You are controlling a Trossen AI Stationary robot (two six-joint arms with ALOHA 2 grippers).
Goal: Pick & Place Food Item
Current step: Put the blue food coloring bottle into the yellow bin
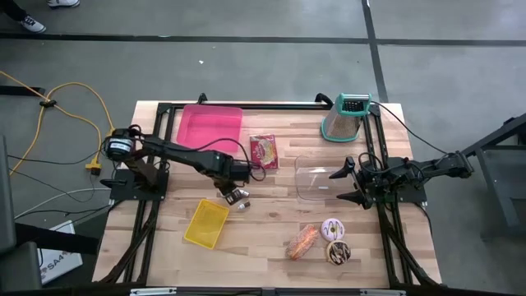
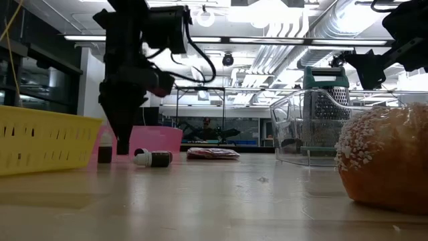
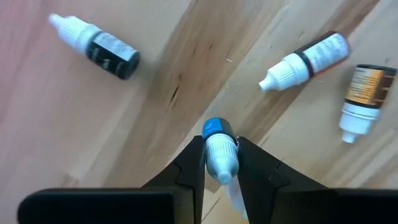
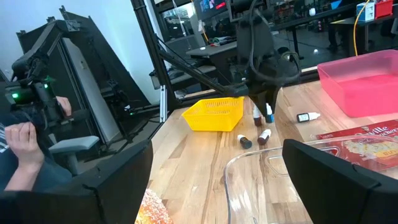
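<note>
Nearest the table's front edge: sugar-crusted pastry (image 1: 302,241), oblong, beside two round iced doughnuts (image 1: 334,241), one pink, one dark. Further in, yellow slotted plastic basket (image 1: 206,224), rectangular, lying on pale wood-plank table (image 1: 271,214). Just past the basket, left gripper (image 3: 221,163) pointed down, dark wedge fingers clamped on a small dropper bottle (image 3: 220,152), blue band, white ribbed cap. Three more small dropper bottles (image 3: 97,46) lying loose on the planks close by, two near each other, the third apart. Mid-table right, right gripper (image 1: 348,182) spread wide at the clear plastic container (image 1: 315,179), holding nothing. Beyond: glossy snack packet (image 1: 264,151), deep-sided pink plastic bin (image 1: 209,127), metal cheese grater (image 1: 348,118) with teal handle.
</note>
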